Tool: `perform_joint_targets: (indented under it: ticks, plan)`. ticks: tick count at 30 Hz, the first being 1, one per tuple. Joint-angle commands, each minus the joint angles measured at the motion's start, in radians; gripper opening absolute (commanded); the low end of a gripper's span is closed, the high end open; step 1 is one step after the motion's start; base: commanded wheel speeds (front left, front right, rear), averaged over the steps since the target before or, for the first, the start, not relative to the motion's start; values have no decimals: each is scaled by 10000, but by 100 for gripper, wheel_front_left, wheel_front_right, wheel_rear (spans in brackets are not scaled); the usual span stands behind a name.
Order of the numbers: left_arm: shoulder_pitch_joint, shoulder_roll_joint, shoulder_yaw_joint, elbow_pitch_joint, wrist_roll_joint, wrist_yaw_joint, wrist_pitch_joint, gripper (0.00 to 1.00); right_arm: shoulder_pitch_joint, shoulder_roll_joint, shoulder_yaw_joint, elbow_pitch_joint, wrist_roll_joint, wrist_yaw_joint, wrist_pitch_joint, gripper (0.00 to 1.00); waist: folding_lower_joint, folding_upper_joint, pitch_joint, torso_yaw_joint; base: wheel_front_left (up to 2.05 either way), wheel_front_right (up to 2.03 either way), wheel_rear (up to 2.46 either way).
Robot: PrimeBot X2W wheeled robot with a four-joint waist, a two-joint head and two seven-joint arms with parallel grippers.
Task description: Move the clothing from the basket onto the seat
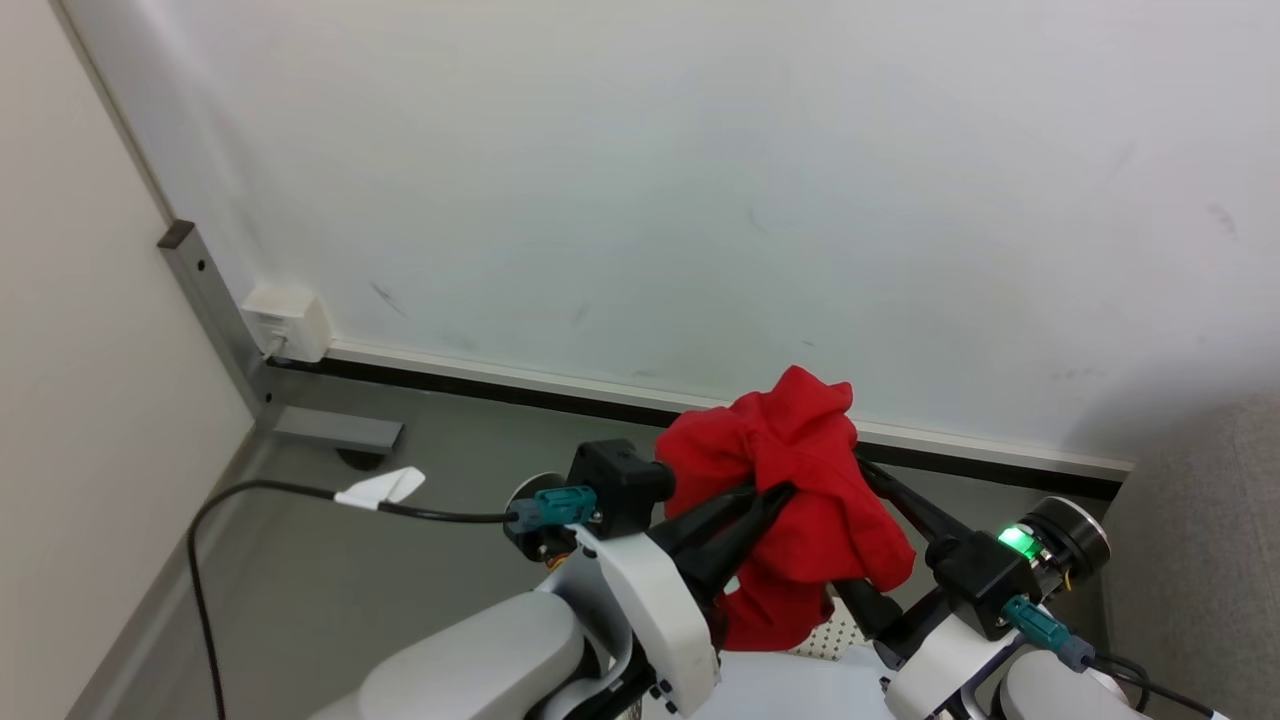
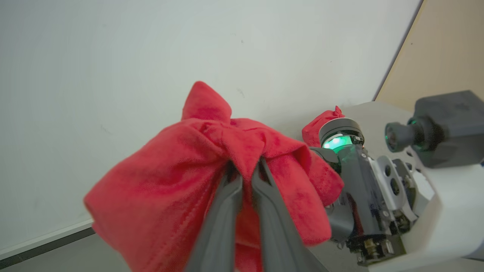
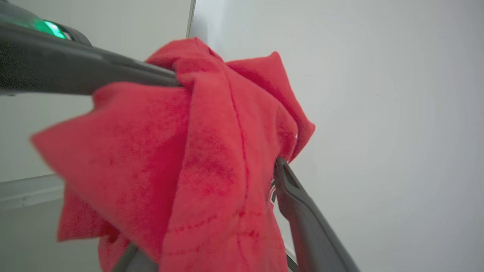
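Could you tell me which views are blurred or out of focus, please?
Head view: sharp and evenly lit, clothing crisp. Left wrist view: left gripper soft near the lens. Right wrist view: the clothing's left edge is smeared.

White forearm shells (image 1: pixel 640 590) carry black wrist blocks (image 1: pixel 620 478), teal cable plugs (image 1: pixel 560 505) and dark tapered fingers (image 1: pixel 720 520); a green light (image 1: pixel 1017 542) glows at four o'clock.

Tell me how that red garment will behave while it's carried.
Likely floppy: the clothing bunches and droops around the left pincer. Probably light, since a narrow pinch helps hold it aloft. Hanging folds could snag or slip.
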Motion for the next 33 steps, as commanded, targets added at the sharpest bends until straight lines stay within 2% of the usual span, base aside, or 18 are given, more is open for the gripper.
perform_joint_targets:
  ticks: [1,2,3,4,11,19,20,21,22,23,24,33]
  plan:
    - [110,-3,3,20,-97,-26,22,0,79,8,-30,-41,115,-23,1,49,0,-1,-13,72,0,0,0]
    - [113,-4,3,31,-107,-25,20,0,98,2,-36,-51,142,-23,1,23,0,-1,-16,104,0,0,0]
    - [115,7,7,46,-108,-25,12,0,111,-5,-35,-60,165,-23,1,5,0,-1,-17,124,0,0,0]
    - [117,16,11,58,-108,-18,3,0,127,-5,-34,-72,209,-23,1,0,0,-1,-17,140,0,0,0]
    - [155,84,73,141,-179,47,-101,0,212,-16,-209,-149,421,-23,3,0,0,-1,7,51,0,0,0]
    - [235,55,71,100,-114,106,-271,0,395,164,-742,-345,996,-23,3,0,0,-1,58,-453,0,0,0]
    - [240,38,67,86,-89,119,-289,13,423,184,-820,-351,1055,-23,3,0,0,-1,67,-522,0,0,0]
    - [246,26,73,77,-72,124,-308,34,454,226,-897,-369,1140,-23,4,0,0,-1,80,-607,0,0,0]
    - [259,30,79,65,-57,156,-342,44,462,234,-943,-381,1186,-23,3,0,0,-1,96,-700,0,0,0]
    - [269,24,66,48,-32,176,-367,86,477,218,-1009,-400,1219,-23,4,0,0,-1,110,-793,0,0,0]
    - [284,33,86,22,-16,202,-390,100,490,233,-1055,-414,1256,-23,3,0,0,-1,128,-909,0,0,0]
    - [518,129,259,-222,87,293,-702,100,566,94,-2393,-738,933,-23,1,0,0,-1,301,-2179,0,0,0]
